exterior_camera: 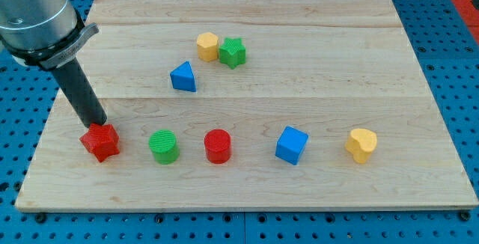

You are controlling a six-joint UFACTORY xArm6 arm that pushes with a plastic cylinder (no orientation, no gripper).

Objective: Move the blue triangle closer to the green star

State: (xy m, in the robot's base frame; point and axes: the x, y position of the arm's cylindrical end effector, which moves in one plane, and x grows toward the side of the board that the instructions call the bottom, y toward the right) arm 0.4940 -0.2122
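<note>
the arm's upper body is cut off at the view's top left corner; only its grey metal collar and the straight dark rod show. my tip (98,124) meets the top edge of a red star-shaped block (101,141) at the view's lower left, so the very end is hard to separate from the block. there is no pincer on this arm, so no released or clenched state can be told.

the worktop (314,34) is a pale wooden board of glued planks with visible grain, lying on a blue perforated surface (456,64).

the blue triangle block (183,77) sits left of centre in the upper half, well apart from my tip. the green star block (233,52) lies near it, up and to the view's right, touching or almost touching a yellow block (208,46) that looks hexagonal.

along the lower row, from the red star rightward: a green ribbed cylinder (163,147), a red cylinder (218,146), a blue cube (291,145) and a yellow heart-shaped block (361,144), all spaced apart.
</note>
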